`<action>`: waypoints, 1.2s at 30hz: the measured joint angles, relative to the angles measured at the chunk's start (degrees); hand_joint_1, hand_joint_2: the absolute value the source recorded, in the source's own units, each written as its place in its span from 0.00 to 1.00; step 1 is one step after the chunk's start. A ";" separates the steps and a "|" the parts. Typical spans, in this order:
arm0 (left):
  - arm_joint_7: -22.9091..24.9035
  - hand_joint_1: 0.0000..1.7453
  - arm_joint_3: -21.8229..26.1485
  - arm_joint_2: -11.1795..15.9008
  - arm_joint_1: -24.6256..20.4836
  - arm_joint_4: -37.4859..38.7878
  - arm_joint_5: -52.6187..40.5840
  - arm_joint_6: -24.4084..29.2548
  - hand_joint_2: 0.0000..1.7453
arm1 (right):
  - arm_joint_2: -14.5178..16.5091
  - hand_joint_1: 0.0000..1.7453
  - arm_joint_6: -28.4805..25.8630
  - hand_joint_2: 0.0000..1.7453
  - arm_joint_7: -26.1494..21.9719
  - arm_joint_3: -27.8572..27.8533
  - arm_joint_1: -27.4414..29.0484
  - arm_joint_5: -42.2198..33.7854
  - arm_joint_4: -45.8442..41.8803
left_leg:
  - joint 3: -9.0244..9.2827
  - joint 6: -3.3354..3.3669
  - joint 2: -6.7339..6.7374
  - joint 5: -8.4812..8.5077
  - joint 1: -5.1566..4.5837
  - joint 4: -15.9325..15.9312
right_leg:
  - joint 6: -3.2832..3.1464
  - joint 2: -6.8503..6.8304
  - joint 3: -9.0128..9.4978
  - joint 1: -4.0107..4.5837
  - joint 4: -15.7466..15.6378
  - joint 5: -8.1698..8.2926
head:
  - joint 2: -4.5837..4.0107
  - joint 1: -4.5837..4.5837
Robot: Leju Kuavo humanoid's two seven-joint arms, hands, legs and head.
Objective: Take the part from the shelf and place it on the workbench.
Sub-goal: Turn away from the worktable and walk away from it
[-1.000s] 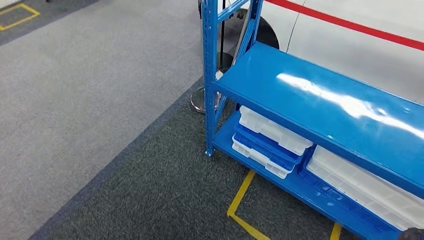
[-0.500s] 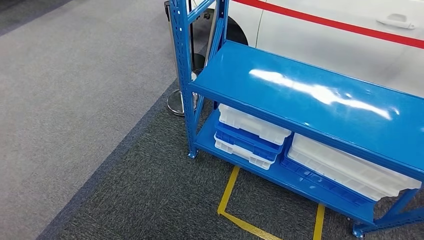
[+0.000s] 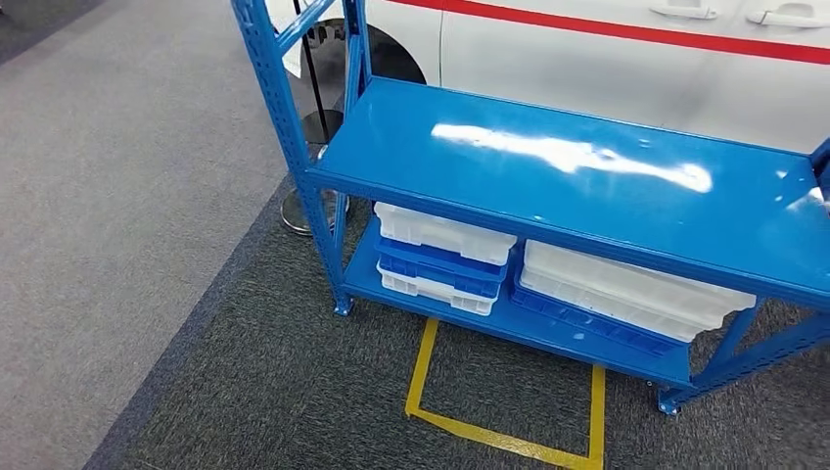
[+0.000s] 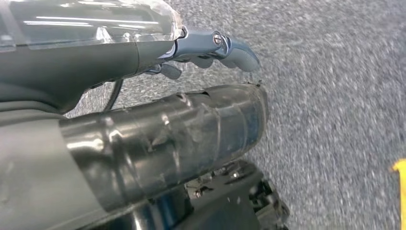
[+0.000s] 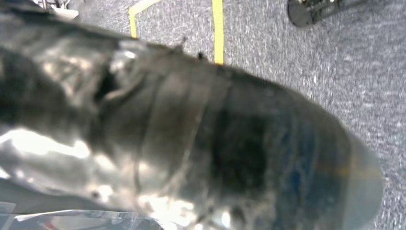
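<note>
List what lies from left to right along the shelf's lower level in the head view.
Blue upright post → stack of white and blue trays → wider white tray on a blue one → slanted blue brace.

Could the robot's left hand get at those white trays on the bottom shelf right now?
Probably not yet. The left robot hand hangs over the carpet, while the white trays sit tucked under the blue shelf board, across a stretch of floor.
</note>
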 joint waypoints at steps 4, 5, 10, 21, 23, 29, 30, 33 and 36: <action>0.02 0.00 0.00 -0.01 0.12 0.00 -0.31 -0.02 0.00 | -0.01 0.00 0.76 0.00 0.96 0.00 -0.09 0.45 0.10 | -5.86 -0.43 -4.03 -5.76 0.23 11.79 | -0.92 1.17 0.08 0.11 -0.14 0.10 | 0.00 -0.07; 0.03 0.00 0.00 -0.01 0.22 0.00 -0.38 -0.03 0.00 | -0.01 0.00 1.10 0.00 1.24 0.00 -0.10 0.56 0.15 | -7.07 -0.35 -4.22 -5.87 0.23 13.80 | -1.02 1.52 0.11 0.24 -0.09 0.05 | 0.00 -0.08; 0.05 0.00 0.00 0.08 0.29 0.00 -0.45 -0.05 0.00 | 0.02 0.00 1.86 0.00 1.78 0.04 -0.16 0.77 0.44 | -3.12 0.86 -4.95 2.11 0.01 2.10 | -0.68 2.80 0.51 0.62 0.37 -0.47 | 0.00 -0.06; 0.00 0.00 -0.04 0.08 0.12 0.00 -1.20 -0.50 0.00 | 0.03 0.00 3.37 1.00 6.52 0.04 -0.32 0.91 0.86 | -2.07 2.82 -4.19 2.96 0.10 -1.02 | 2.00 1.93 -6.86 -0.32 15.69 -7.28 | 0.00 0.03; -0.08 0.00 -0.04 0.07 0.10 0.00 -1.20 -0.58 0.00 | 0.01 0.00 3.75 1.00 6.32 0.04 -0.30 0.93 0.87 | -1.89 2.63 -4.14 2.79 0.20 -0.86 | 2.14 1.64 -4.07 -0.66 10.05 -3.54 | 0.00 0.03; -0.53 0.00 -0.04 0.25 -0.01 -0.02 -1.12 -0.63 1.00 | 0.40 0.00 4.50 1.00 5.39 0.04 -0.44 0.79 1.07 | -2.25 2.18 -4.24 1.81 -0.69 0.13 | 1.54 1.74 0.21 -0.85 1.02 -1.14 | 0.00 -0.55; -0.65 0.00 -0.04 0.26 0.00 -0.02 -1.13 -0.65 1.00 | 0.40 0.00 4.43 1.00 5.43 0.04 -0.44 0.80 1.07 | -2.20 2.10 -4.25 1.85 -0.60 0.05 | 1.45 1.74 0.23 -0.73 1.03 -1.18 | 0.00 -0.56; -0.92 0.00 -0.07 0.26 -0.01 -0.02 -1.42 -0.94 1.00 | 0.40 0.00 3.78 1.00 5.83 0.04 -0.44 1.02 1.07 | -2.12 1.65 -4.27 1.94 -0.34 -0.13 | 1.11 1.74 0.22 -0.44 1.06 -1.20 | 0.00 -0.56; -1.22 0.00 -0.20 0.26 -0.01 -0.02 -1.86 -1.36 1.00 | 0.40 0.00 3.51 1.00 6.09 0.04 -0.45 1.24 1.07 | -2.03 1.35 -4.27 1.95 -0.18 -0.20 | 0.92 1.75 0.22 -0.29 1.09 -1.26 | 0.00 -0.56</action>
